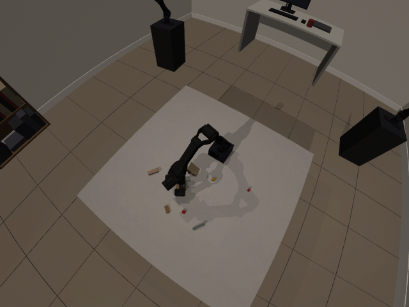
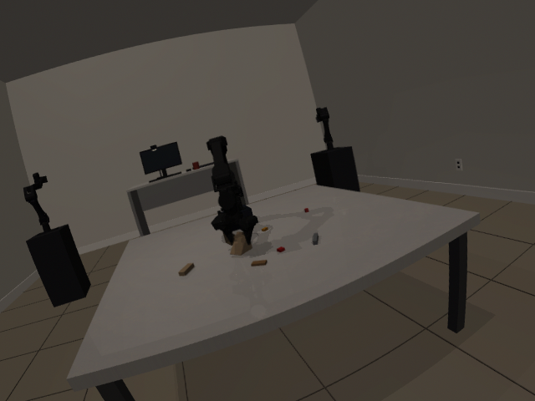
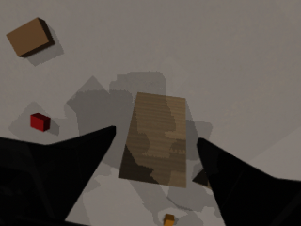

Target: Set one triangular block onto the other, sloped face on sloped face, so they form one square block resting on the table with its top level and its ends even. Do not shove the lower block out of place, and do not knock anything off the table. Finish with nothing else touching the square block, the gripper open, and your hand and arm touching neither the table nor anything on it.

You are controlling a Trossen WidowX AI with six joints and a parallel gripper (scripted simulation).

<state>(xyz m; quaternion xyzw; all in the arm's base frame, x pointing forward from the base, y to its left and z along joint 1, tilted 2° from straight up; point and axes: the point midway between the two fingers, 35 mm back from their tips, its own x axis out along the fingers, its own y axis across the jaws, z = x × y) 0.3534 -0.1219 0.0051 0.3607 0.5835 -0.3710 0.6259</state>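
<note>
One triangular block (image 2: 238,245) (image 3: 160,137) stands on the table; in the top view it is mostly hidden under the hand. My gripper (image 2: 240,244) (image 3: 156,136) is open, pointing down, with one finger on each side of this block. The wrist view shows a gap between the block and each fingertip. How low the tips are is hard to tell. The other triangular block (image 1: 193,169) (image 2: 226,237) is close by, on the arm-base side. In the wrist view only a dark corner of it (image 3: 201,179) shows beside the right finger. The two blocks are apart.
A long wooden block (image 1: 153,171) (image 2: 185,269), a smaller wooden block (image 1: 167,209) (image 2: 259,262) (image 3: 29,38), a red piece (image 1: 183,212) (image 2: 281,249) (image 3: 39,121), a grey bar (image 1: 199,226) (image 2: 315,238), an orange piece (image 1: 213,179) (image 2: 264,229) (image 3: 169,219) and another red piece (image 1: 248,190) (image 2: 306,210) lie around.
</note>
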